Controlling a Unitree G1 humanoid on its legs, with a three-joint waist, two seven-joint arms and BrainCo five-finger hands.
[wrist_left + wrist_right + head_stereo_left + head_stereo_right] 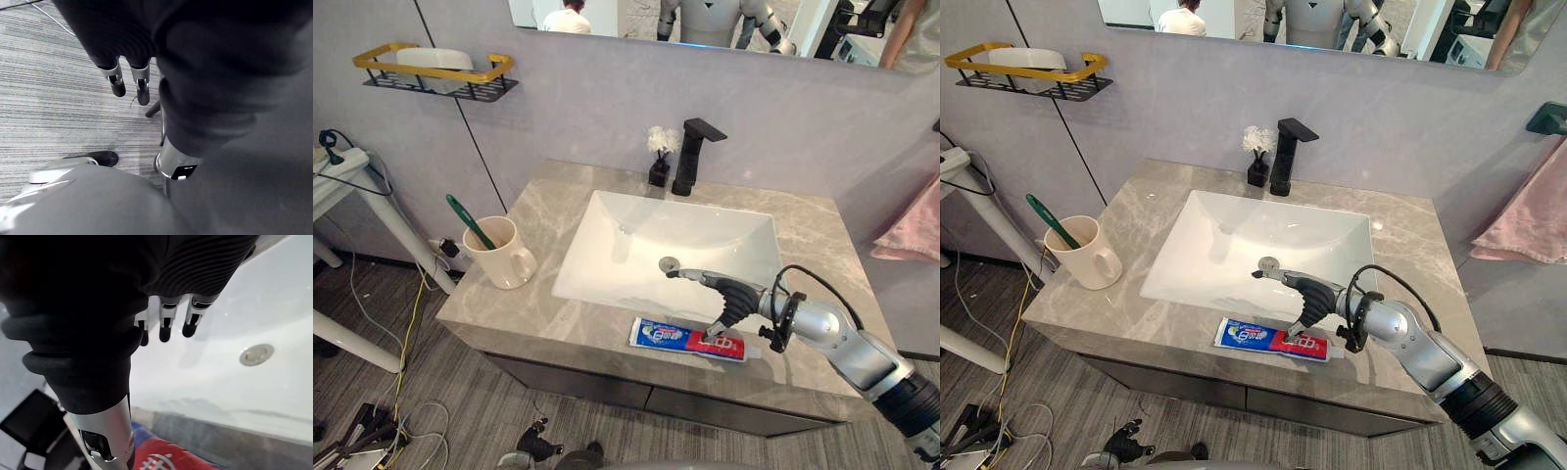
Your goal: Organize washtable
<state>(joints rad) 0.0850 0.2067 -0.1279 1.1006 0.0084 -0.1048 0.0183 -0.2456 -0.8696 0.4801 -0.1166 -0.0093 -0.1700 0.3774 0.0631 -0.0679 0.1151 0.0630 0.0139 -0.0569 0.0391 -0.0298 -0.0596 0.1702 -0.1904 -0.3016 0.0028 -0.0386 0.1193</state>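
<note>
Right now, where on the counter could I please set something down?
Free: the counter right of the sink, and its back left corner behind the mug. Crowded: the front edge, where the right hand touches the toothpaste.

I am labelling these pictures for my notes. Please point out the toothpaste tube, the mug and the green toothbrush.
toothpaste tube (pixel 666 336), left eye view, on its blue half.
mug (pixel 501 259), left eye view, on its outer wall.
green toothbrush (pixel 467 219), left eye view, on its shaft.
</note>
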